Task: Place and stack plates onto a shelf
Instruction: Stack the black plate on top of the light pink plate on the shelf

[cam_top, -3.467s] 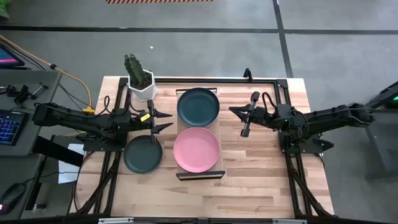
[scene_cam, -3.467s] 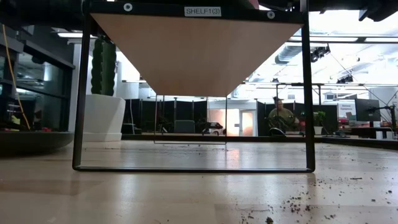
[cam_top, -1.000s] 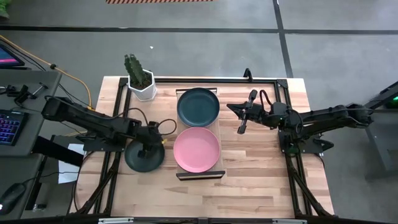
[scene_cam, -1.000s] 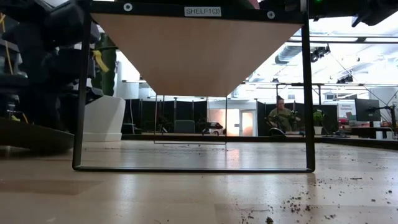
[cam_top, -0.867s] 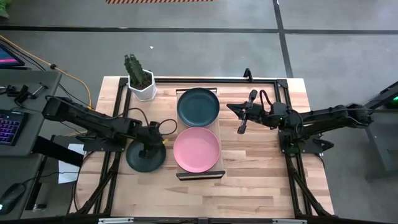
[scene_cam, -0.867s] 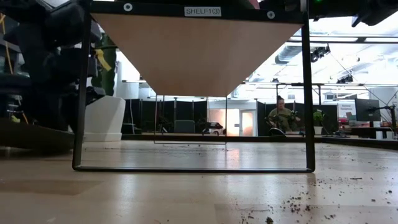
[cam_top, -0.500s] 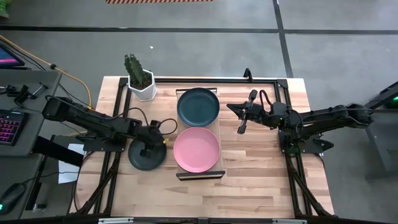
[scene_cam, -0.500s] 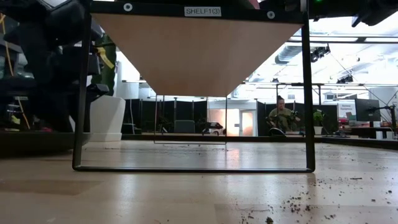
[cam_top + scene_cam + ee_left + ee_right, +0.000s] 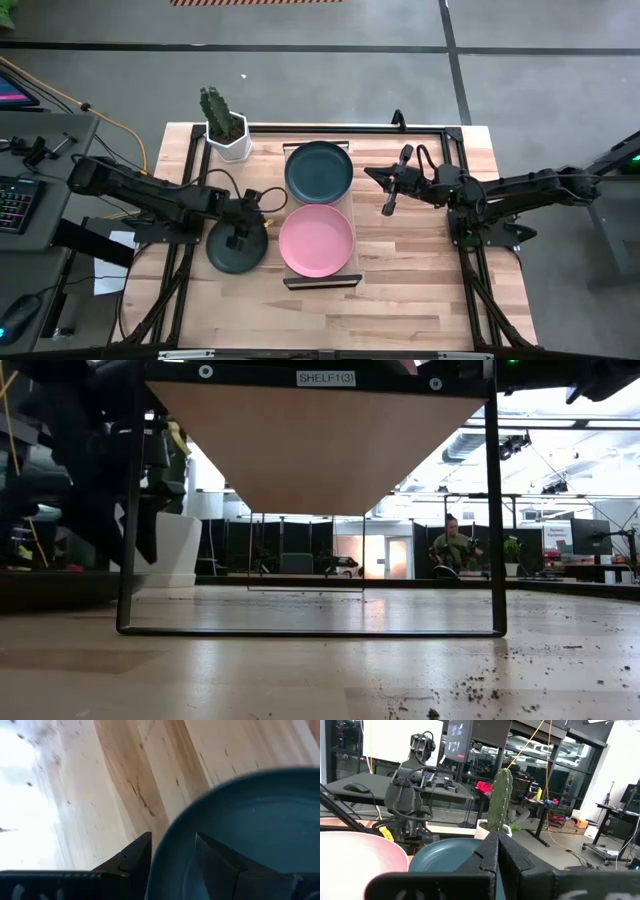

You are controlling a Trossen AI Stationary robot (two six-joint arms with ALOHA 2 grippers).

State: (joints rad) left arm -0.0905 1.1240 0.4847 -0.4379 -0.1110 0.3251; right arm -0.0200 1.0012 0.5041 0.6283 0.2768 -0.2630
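Note:
A dark teal-grey plate [image 9: 237, 250] lies on the table left of the shelf [image 9: 320, 281]. My left gripper [image 9: 240, 230] stands over its far rim, open; it also shows in the left wrist view [image 9: 172, 836]. On the shelf lie another dark teal-grey plate [image 9: 318, 170] at the far end and a pink plate [image 9: 316, 240] at the near end. My right gripper [image 9: 388, 192] hovers right of the shelf, shut and empty; its closed fingers show in the right wrist view [image 9: 496, 850]. Both plates on the shelf show there too. My left gripper has the dark plate's far rim [image 9: 167, 847] between its two fingers, one finger outside the rim [image 9: 136, 856] and one inside the bowl [image 9: 215, 865]. The fingers come from above, pointing down. Whether the plate's base is on the table or raised, I cannot tell.
A white pot with a cactus [image 9: 225, 135] stands at the far left corner, beyond my left gripper. The shelf is a board on a black frame, standing above the tabletop in the low view [image 9: 315, 440]. Bare tabletop lies near and right of the shelf.
My left gripper has gone down and toward the table's near edge, and the dark plate has slid a little toward the shelf. My right arm has kept still.

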